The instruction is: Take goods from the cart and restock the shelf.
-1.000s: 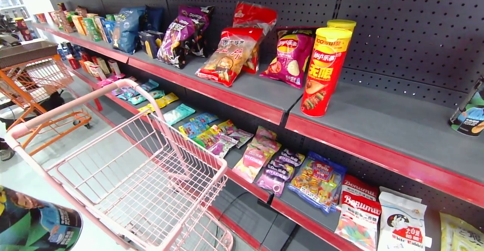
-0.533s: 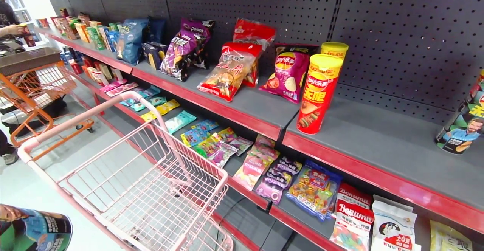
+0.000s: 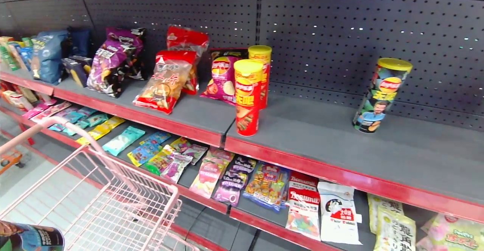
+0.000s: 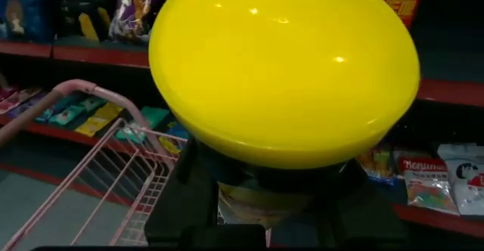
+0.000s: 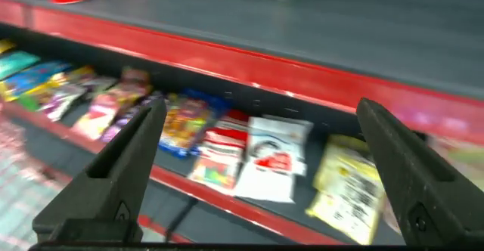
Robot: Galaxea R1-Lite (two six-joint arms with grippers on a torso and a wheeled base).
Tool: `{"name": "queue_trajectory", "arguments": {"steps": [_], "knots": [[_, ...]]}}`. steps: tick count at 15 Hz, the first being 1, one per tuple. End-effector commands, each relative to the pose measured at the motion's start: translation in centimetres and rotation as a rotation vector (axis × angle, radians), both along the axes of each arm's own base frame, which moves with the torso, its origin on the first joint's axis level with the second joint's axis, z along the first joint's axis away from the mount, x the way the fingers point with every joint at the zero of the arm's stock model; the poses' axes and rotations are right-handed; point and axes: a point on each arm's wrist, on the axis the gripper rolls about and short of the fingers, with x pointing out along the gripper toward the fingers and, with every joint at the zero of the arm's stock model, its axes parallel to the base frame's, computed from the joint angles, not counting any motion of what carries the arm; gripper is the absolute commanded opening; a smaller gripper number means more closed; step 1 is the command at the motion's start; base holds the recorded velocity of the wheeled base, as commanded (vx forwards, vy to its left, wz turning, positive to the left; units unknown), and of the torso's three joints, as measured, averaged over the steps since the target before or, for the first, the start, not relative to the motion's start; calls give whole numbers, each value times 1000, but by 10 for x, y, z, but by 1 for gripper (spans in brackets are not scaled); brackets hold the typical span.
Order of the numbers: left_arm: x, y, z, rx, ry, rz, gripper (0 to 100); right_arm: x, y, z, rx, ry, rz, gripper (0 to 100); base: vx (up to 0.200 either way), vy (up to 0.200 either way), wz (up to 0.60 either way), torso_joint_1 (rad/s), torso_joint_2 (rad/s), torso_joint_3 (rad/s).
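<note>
Grey shelf (image 3: 321,141), left hand (image 4: 268,199) — yellow-lidded can (image 4: 283,69) clasped

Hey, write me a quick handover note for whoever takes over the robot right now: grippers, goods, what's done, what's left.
Left gripper: jaws shut on a yellow-lidded can, held low by the pink cart.
Right gripper: jaws open, empty, about level with the upper shelf edge.
Done: one matching can stands upright on the upper shelf, right of the red cans.
Left: shelve the held can, probably beside the matching one.
</note>
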Motion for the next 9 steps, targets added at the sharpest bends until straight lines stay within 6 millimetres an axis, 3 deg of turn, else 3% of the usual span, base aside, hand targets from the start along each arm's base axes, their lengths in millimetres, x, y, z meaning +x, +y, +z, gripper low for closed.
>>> {"name": "queue_trajectory", "arguments": {"steps": [1,5,9], "knots": [[-1,0,-3,0,0,2,0,0,0,0,0,0,0,100,0,0,-600,7,2,2],[0,1,-8,54,38,32,0,0,0,0,0,1,0,100,0,0,-600,4,2,1],[-2,1,-7,90,23,39,0,0,0,0,0,0,0,100,0,0,0,0,0,0]]}}
